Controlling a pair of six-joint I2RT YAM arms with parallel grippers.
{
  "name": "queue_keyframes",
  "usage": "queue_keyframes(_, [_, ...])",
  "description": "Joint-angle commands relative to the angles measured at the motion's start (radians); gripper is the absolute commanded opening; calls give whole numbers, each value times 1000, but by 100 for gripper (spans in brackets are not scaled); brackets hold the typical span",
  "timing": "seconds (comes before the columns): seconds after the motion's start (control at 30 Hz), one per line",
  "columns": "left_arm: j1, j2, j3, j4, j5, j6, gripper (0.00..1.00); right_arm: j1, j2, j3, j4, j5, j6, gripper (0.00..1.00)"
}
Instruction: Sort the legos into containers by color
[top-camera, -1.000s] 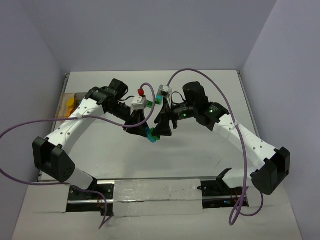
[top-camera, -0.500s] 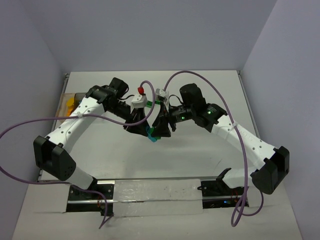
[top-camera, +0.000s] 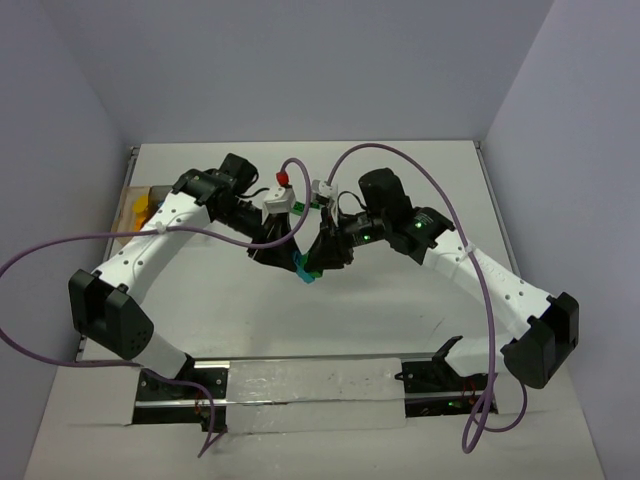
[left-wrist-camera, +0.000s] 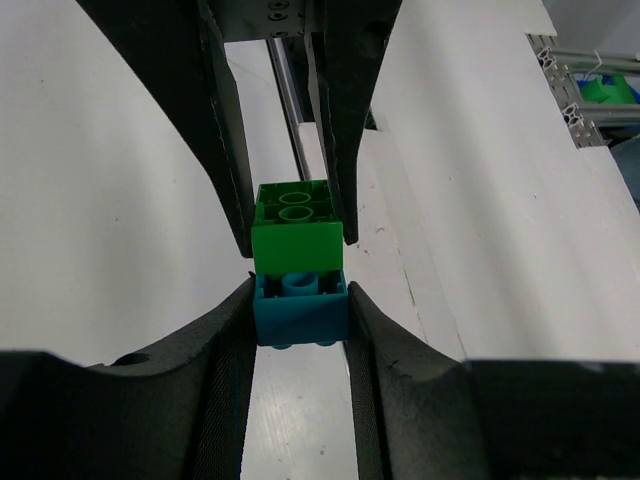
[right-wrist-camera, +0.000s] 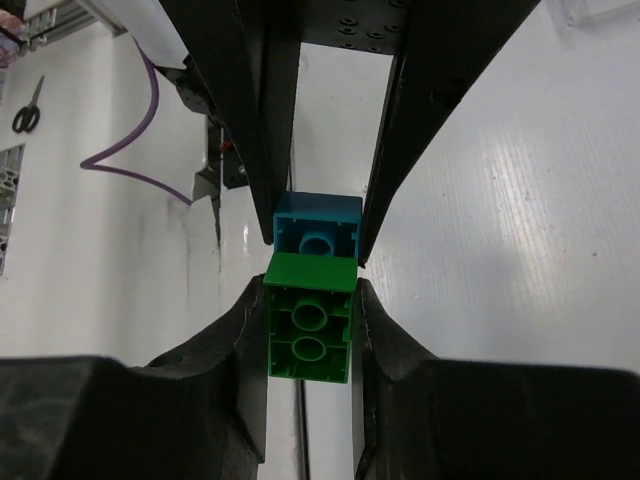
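Tinted tray (top-camera: 151, 191), left edge of overhead view: yellow pieces (top-camera: 142, 209) inside. Left gripper (left-wrist-camera: 300, 300) clamped on teal brick (left-wrist-camera: 300, 314); right gripper (right-wrist-camera: 310, 300) clamped on green brick (right-wrist-camera: 309, 338); bricks touching.

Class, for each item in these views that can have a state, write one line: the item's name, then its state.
left gripper: shut on the small teal plastic brick.
right gripper: shut on the small green plastic brick.
small teal plastic brick: lifted, touching the green brick.
small green plastic brick: lifted, against the teal brick; whether they are locked together cannot be told.
brown-tinted see-through tray: at the table's left edge, yellow piece inside.
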Motion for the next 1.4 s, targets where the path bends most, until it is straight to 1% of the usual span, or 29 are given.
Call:
queue_keyframes(0.0, [-4,-4,28,16,34,-19,0,6,-1,22,4,7,-12,8])
queue_keyframes(0.03, [-4,-5,23,18,28,-22,0,6,-5,20,4,10,-8,2])
queue_keyframes(0.07, [-4,-8,8,30,20,-30,0,6,-11,20,5,12,-6,0])
queue_keyframes(0.2, [21,-20,-37,44,-19,-27,0,5,-29,23,-10,9,-22,0])
queue_keyframes(0.33, [69,-9,-66,-17,-38,30,0,5,-58,32,-45,18,-54,0])
queue_keyframes(0.43, [110,4,-87,-77,-55,96,0,-29,-81,32,-65,22,-62,0])
queue_keyframes(0.57, [152,-7,-106,-103,-87,123,0,-81,-96,32,-84,31,-79,0])
queue_keyframes(0.63, [218,-20,-98,-107,-112,112,0,-116,-103,31,-95,48,-92,0])
queue_keyframes(0.67, [234,-25,-87,-100,-136,98,0,-139,-101,30,-95,52,-92,0])
queue_keyframes(0.7, [289,-28,-67,-80,-178,71,0,-173,-94,33,-96,58,-88,0])
queue_keyframes(0.73, [339,-28,-51,-54,-212,24,0,-194,-80,41,-104,66,-86,0])
queue_keyframes(0.77, [426,-25,-27,-16,-259,-61,0,-217,-58,55,-118,81,-86,0])
queue_keyframes(0.8, [442,-23,-8,9,-289,-77,0,-232,-40,64,-128,84,-84,0])
queue_keyframes(0.83, [503,-17,21,59,-333,-175,0,-245,-17,76,-131,101,-78,0])
queue_keyframes(0.87, [566,-13,32,78,-349,-216,0,-250,0,85,-131,120,-74,0])
queue_keyframes(0.9, [611,-12,45,142,-393,-255,0,-252,11,93,-130,140,-74,0])
queue_keyframes(0.93, [674,-7,64,223,-438,-327,0,-253,33,106,-129,171,-70,0])
queue_keyframes(1.03, [812,8,82,349,-562,-464,0,-253,87,143,-119,218,-35,0])
queue_keyframes(1.1, [856,25,85,402,-668,-514,1,-253,123,172,-119,245,-9,0])
queue_keyframes(1.17, [870,49,91,437,-770,-539,5,-255,146,197,-125,252,-7,0])
queue_keyframes(1.2, [874,75,99,441,-798,-549,6,-255,157,208,-119,257,0,0])
queue_keyframes(1.23, [882,115,110,447,-864,-573,7,-254,168,221,-108,262,15,0])
queue_keyframes(1.37, [892,185,151,442,-919,-592,8,-255,177,226,-76,269,46,0])
